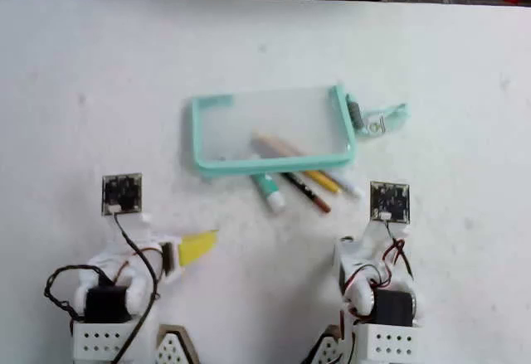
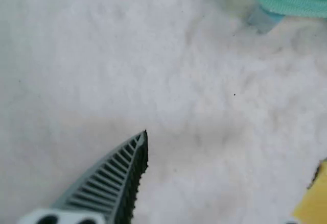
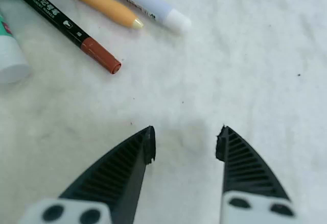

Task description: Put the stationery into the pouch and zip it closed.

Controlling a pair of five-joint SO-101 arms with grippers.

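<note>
The clear pouch (image 1: 241,123) with a teal rim lies flat in the middle of the white table (image 1: 99,74), its teal pull tag (image 1: 390,118) at the end on the right arm's side. Four pieces of stationery poke out of its long edge facing the arms: a teal pen with a white cap (image 1: 269,190), a black pen with a brown cap (image 3: 66,27), an orange pencil (image 3: 102,4) and a pale blue pen with a white cap (image 3: 148,7). The right gripper (image 3: 186,132) hangs over bare table near the pen tips, jaws released and holding nothing. The left gripper (image 2: 230,152) sits well apart from the pouch, its jaws spread wide.
</note>
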